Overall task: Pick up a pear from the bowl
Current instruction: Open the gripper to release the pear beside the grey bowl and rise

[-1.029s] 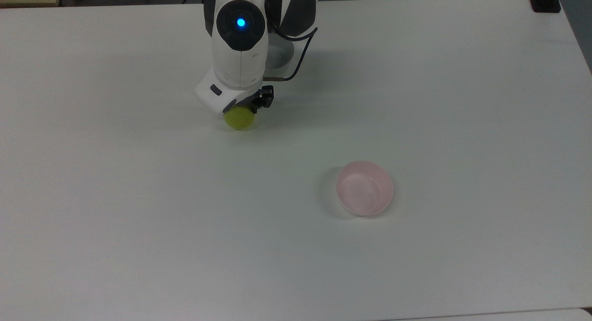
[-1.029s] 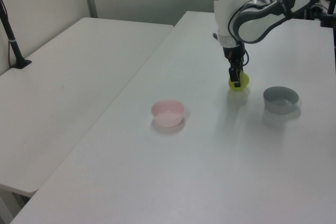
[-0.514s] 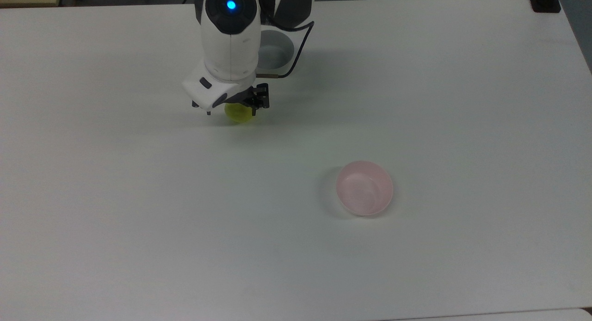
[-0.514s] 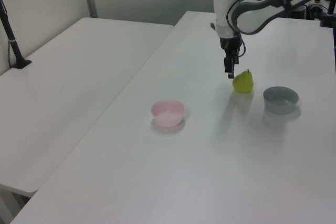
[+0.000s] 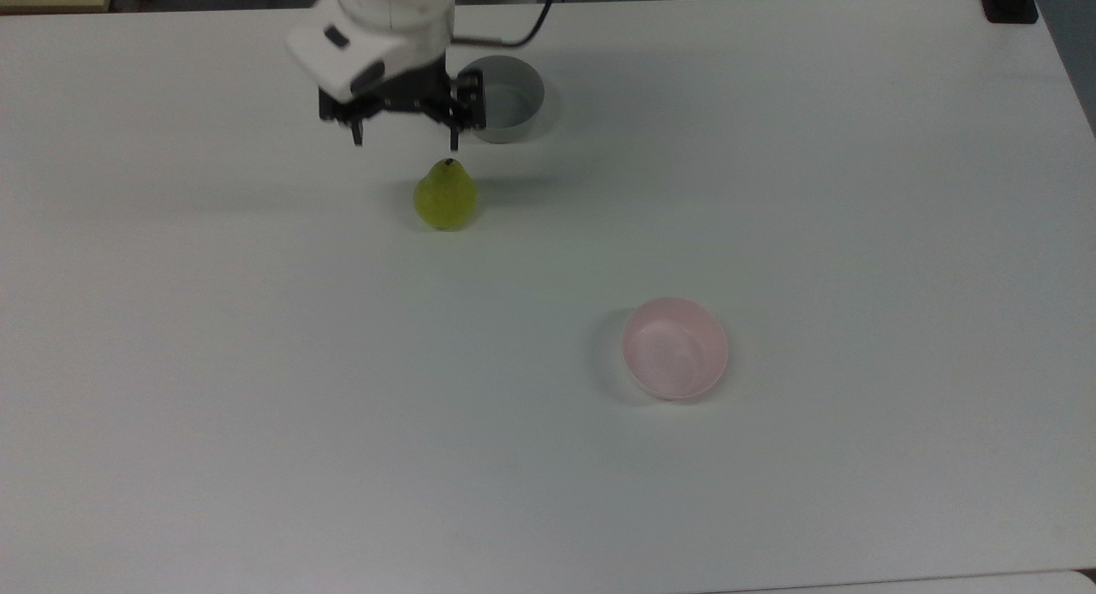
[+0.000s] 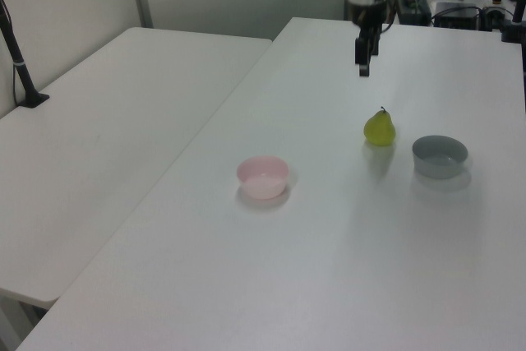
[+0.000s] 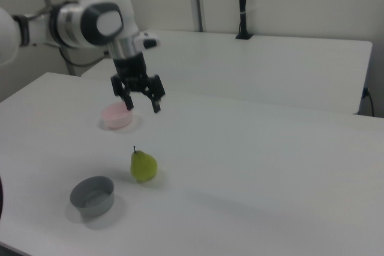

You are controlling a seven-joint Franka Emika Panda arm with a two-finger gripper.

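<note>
A yellow-green pear (image 5: pixel 445 195) stands upright on the white table (image 5: pixel 771 192), resting on its rounded bottom with its narrow neck and dark stem pointing straight up, its long axis vertical. It sits between the grey bowl (image 5: pixel 508 109) and the pale pink bowl (image 5: pixel 676 347): just beside the grey one and well apart from the pink one, which holds nothing. The Franka arm's gripper (image 5: pixel 402 137) hangs in the air above the pear, its black fingers (image 7: pixel 158 107) spread wide and pointing down, grasping nothing and touching nothing. With the fruit out of the pink bowl and set squarely on its base, the pick from the bowl looks complete, and the raised, released gripper suggests a clean drop-off. In the right view the pear (image 7: pixel 143 166) stands just right of the grey bowl (image 7: pixel 92 195), below the gripper (image 7: pixel 143 103).
</note>
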